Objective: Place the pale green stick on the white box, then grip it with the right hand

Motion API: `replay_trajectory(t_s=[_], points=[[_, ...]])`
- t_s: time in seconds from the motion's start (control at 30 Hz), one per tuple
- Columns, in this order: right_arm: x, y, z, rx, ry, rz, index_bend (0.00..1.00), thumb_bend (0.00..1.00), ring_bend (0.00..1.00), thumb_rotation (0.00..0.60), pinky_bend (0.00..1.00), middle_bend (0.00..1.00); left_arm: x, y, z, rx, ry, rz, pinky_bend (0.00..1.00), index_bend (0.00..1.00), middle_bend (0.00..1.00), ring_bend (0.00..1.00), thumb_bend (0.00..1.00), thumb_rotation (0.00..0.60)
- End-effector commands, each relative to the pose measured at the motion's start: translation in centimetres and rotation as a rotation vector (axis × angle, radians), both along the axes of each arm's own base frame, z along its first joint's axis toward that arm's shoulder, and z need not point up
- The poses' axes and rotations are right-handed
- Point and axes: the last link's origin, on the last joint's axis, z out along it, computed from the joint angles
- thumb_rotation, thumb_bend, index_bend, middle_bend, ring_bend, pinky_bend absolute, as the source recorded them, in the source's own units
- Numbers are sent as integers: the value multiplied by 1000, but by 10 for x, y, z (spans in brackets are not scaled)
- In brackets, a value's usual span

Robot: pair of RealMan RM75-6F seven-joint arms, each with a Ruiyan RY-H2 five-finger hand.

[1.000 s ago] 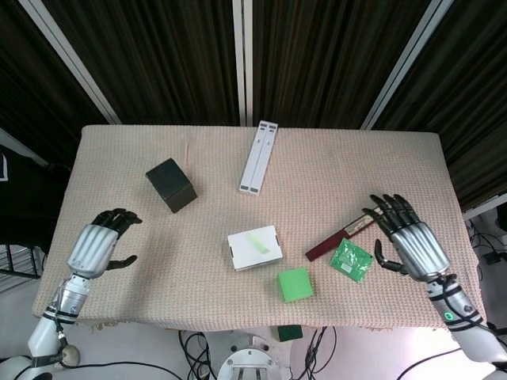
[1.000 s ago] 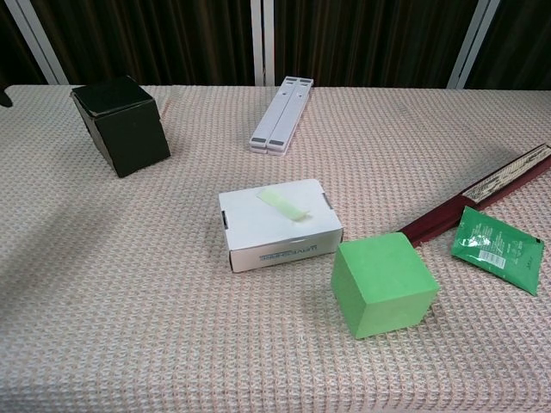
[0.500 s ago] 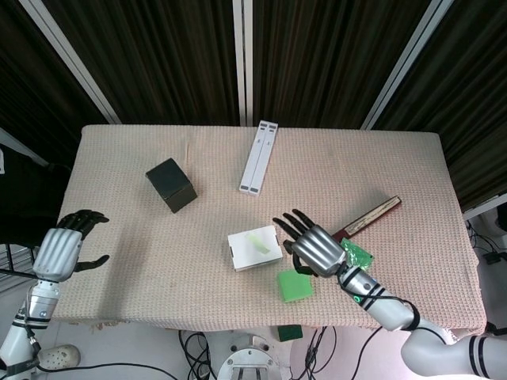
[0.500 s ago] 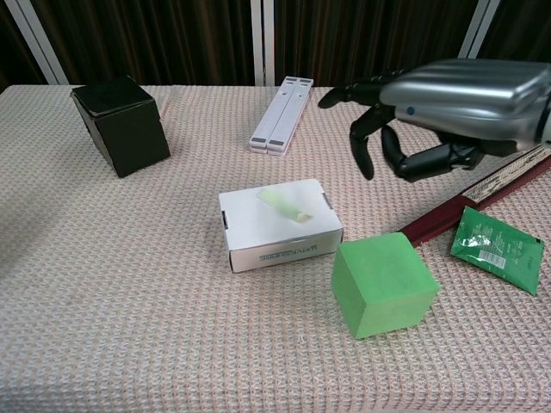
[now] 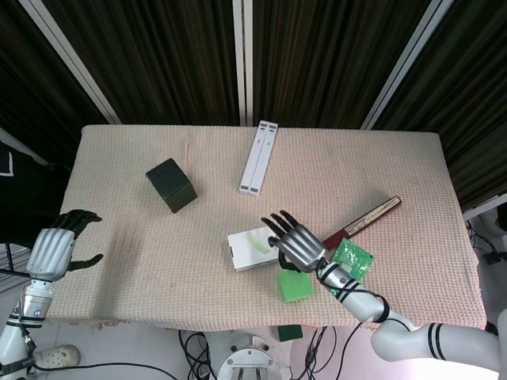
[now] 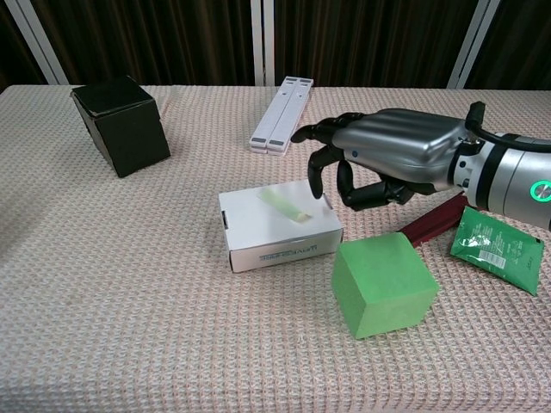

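The pale green stick (image 6: pixel 285 204) (image 5: pixel 257 240) lies flat on top of the white box (image 6: pixel 275 228) (image 5: pixel 245 252) near the table's front middle. My right hand (image 6: pixel 379 159) (image 5: pixel 295 241) hovers just right of the box with its fingers half curled, the fingertips (image 6: pixel 315 185) above the box's right edge, and holds nothing. My left hand (image 5: pixel 55 249) hangs off the table's left edge with fingers apart and empty; the chest view does not show it.
A bright green cube (image 6: pixel 382 285) stands right in front of the box under my right wrist. A green sachet (image 6: pixel 499 249) and a dark red flat bar (image 5: pixel 366 219) lie to the right. A black cube (image 6: pixel 120 124) and a white bar (image 6: pixel 280 114) sit farther back.
My right hand has swept left from the table's right side to the right edge of the white box. My left hand has drawn back off the table's left edge.
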Motion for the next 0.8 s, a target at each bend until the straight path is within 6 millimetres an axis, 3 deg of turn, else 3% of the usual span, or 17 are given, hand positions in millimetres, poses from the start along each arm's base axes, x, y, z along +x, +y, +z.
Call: replay_trajectory(t_s=[0.03, 0.8], points=[[0, 0, -6, 11, -10, -5, 368, 1000, 0, 258, 0, 0, -1, 0, 0, 0, -1, 2, 242, 302, 253, 178, 25, 600], [-7, 3, -20, 47, 5, -27, 407, 1000, 0, 257, 0, 0, -2, 3, -2, -16, -3, 8, 242, 302, 251, 177, 25, 600]])
